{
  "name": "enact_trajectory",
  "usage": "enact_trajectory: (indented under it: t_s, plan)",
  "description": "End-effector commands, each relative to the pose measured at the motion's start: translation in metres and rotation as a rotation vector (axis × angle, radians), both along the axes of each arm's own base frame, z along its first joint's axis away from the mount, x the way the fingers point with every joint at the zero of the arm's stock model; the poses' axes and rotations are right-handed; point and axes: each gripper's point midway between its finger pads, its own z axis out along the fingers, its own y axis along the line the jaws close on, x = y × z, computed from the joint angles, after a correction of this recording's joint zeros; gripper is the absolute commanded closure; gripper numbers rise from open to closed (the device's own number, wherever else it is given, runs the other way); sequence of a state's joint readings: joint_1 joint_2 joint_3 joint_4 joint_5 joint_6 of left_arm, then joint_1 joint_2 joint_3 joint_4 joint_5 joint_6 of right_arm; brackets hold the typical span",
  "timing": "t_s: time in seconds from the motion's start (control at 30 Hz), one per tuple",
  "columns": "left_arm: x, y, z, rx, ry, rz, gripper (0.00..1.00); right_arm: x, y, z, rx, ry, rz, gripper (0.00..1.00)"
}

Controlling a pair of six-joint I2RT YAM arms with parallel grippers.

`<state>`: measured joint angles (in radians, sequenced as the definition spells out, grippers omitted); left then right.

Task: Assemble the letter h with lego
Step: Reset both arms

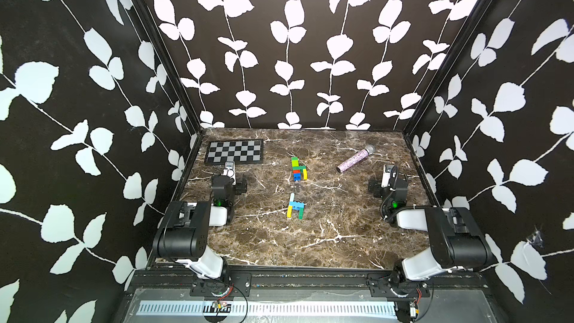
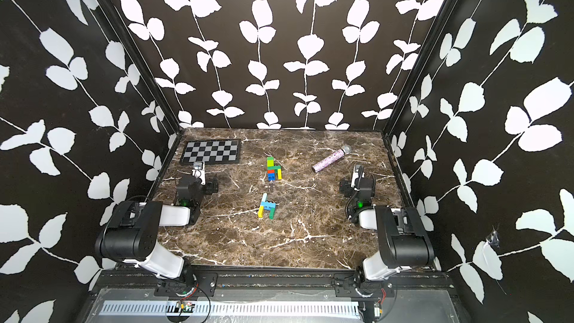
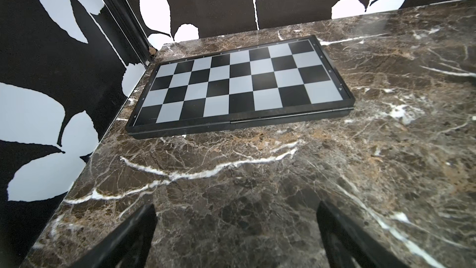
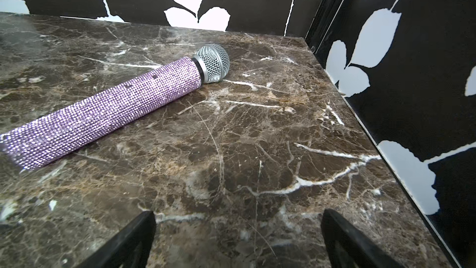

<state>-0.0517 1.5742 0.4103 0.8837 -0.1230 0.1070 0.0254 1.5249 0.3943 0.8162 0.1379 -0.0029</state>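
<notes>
**Folded at the sides, jaws wide, nothing held**

Your left arm (image 1: 186,231) sits folded by the table's (image 1: 310,243) left edge. Its wrist aims at the chequered board (image 3: 244,81) in the far left corner. The left gripper (image 3: 235,238) gapes wide over bare marble, empty. Mid-table lie the far lego cluster (image 1: 298,168) and, nearer the front edge, the near lego cluster (image 1: 295,206), both well apart from either gripper. By the right edge your right arm (image 1: 447,237) is folded likewise. The right gripper (image 4: 238,238) is fully spread, empty, facing the microphone (image 4: 103,109).
</notes>
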Motion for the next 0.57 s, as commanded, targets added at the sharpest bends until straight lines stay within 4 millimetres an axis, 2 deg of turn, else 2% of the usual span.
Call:
enact_trajectory:
  t_s: [0.0, 0.53]
  plan:
    - [-0.0013, -0.0022, 0.0059, -0.010, -0.013, -0.009, 0.01, 0.0050, 0.0020, 0.0093, 0.007, -0.035, 0.006, 0.01]
    - [-0.0012, -0.0025, 0.0059, -0.009, -0.012, -0.011, 0.01, 0.0052, 0.0025, 0.0094, 0.007, -0.036, 0.008, 0.01]
